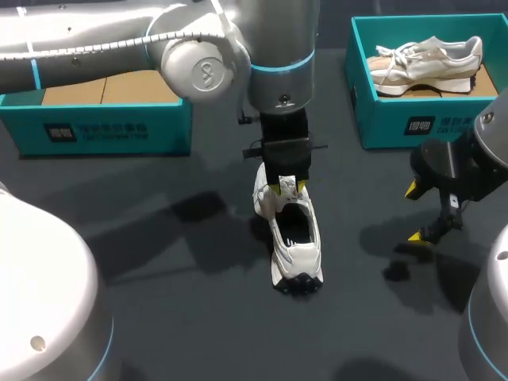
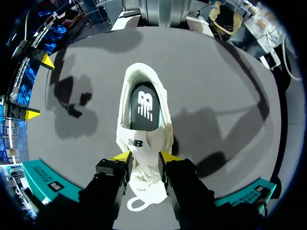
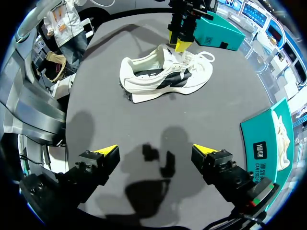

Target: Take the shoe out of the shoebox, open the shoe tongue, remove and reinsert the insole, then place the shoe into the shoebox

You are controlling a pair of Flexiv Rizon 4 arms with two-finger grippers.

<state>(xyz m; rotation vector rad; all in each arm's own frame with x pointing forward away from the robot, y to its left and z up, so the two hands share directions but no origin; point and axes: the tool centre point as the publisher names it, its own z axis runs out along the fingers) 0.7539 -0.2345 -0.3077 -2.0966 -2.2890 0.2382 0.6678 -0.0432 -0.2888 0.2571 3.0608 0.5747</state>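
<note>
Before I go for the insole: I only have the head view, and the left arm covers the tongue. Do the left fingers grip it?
Observer: Yes. The left wrist view shows the left fingers pressing the tongue from both sides.
Operator: Is the insole in?
Observer: Yes, a dark insole with a white logo lies inside the shoe.
Operator: And the laces?
Observer: Loose; the right wrist view shows a lace loop beside the toe.

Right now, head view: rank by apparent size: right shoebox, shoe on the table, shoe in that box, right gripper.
1. right shoebox
2. shoe on the table and boxed shoe: look alike, not ranking them
3. right gripper, smallest
</note>
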